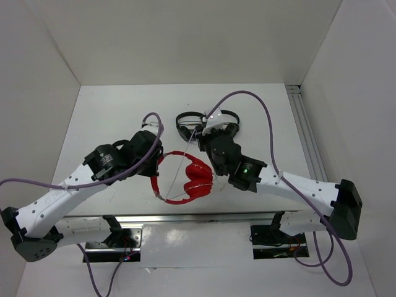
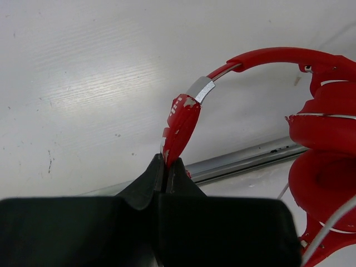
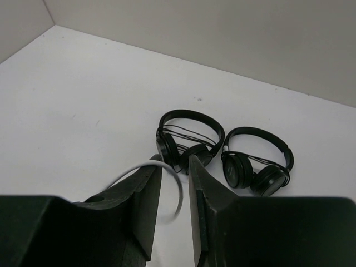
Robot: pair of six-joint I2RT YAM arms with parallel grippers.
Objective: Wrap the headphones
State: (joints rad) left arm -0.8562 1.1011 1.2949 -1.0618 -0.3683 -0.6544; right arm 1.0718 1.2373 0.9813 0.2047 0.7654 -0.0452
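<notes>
The red headphones (image 1: 199,176) hang above the table's near middle, cups together and headband (image 2: 278,55) arching to the left. My left gripper (image 2: 166,161) is shut on the scuffed red crown of the headband (image 1: 162,162). The thin white cable (image 1: 179,170) runs from the headband's near side up toward my right gripper (image 1: 199,141). In the right wrist view a blurred loop of the cable (image 3: 179,192) hangs in the gap between the fingers of the right gripper (image 3: 174,164), which stands open and does not pinch it.
Two smaller black headphones (image 3: 189,139) (image 3: 257,161) lie side by side just beyond my right gripper, toward the back (image 1: 189,124). A metal rail (image 1: 204,216) runs along the near table edge, another (image 1: 306,142) along the right side. White walls enclose the table.
</notes>
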